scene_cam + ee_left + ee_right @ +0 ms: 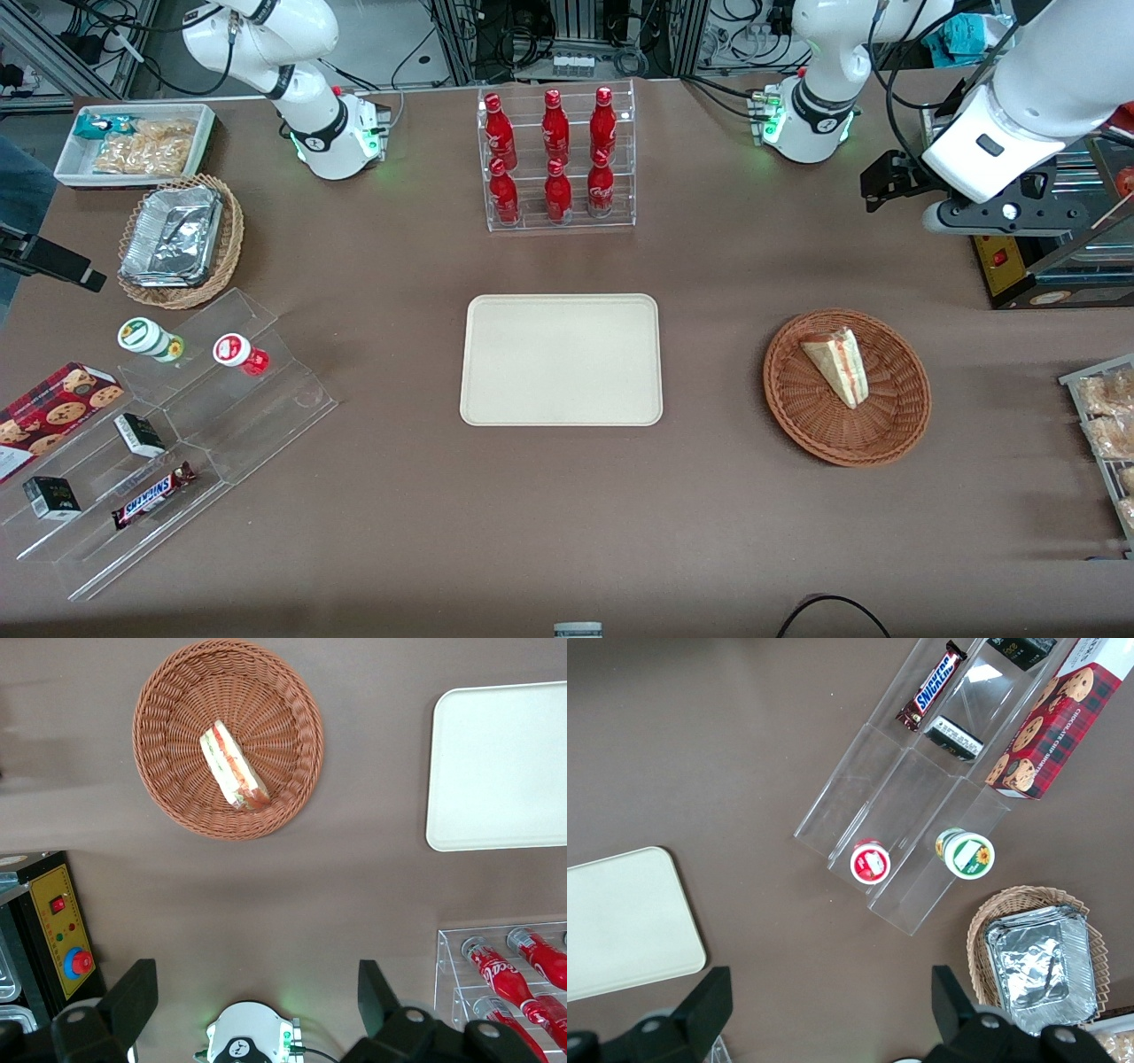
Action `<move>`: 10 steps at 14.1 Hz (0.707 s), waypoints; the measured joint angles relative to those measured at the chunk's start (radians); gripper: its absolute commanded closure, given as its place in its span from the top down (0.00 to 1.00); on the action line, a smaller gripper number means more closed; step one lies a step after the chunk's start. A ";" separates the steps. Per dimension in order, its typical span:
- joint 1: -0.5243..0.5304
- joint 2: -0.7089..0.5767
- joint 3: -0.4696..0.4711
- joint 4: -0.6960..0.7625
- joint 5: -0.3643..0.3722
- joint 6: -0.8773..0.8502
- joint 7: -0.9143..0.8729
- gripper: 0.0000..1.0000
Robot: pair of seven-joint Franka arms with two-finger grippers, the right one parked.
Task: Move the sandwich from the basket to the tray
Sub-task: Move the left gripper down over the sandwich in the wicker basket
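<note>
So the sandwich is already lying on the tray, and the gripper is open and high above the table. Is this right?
Not quite. The sandwich lies in the basket, not on the tray, which holds nothing; the front view shows this. The rest holds: the gripper is open, high above the table.

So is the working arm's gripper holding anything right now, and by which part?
Nothing. The gripper is open and hangs high above the table; the sandwich lies in the basket.
</note>
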 measured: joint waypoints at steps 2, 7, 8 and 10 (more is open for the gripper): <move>0.000 -0.002 -0.001 0.001 0.001 -0.001 0.000 1.00; 0.001 0.019 0.012 -0.038 0.011 0.001 -0.003 1.00; 0.002 0.034 0.029 -0.063 0.012 0.010 -0.005 1.00; 0.007 0.071 0.059 -0.144 0.013 0.080 -0.036 1.00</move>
